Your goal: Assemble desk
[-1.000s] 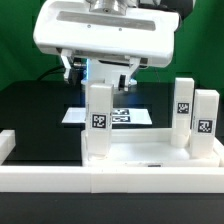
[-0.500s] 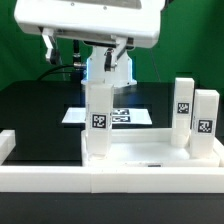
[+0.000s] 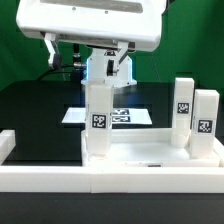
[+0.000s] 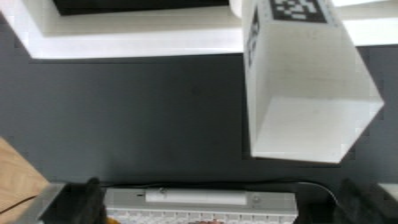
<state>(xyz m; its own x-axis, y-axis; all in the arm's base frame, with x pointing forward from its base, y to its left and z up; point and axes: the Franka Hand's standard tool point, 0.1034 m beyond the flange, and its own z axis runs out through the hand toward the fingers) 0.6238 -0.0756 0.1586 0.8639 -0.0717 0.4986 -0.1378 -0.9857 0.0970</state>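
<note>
Above upright leg (image 3: pixel 99 110), jaws (fingertips hidden) hold nothing visible.

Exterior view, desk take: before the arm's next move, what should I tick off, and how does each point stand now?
1. Near leg upright: ok.
2. Near leg fully seated in the tabletop: cannot tell, the joint is hidden.
3. Gripper clear of the near leg: ok, it hangs above, and the wrist view shows no finger on the leg.
4. Jaws open or shut: cannot tell.
5. Two other legs upright at the exterior view's right, apart from the near leg: ok.
</note>
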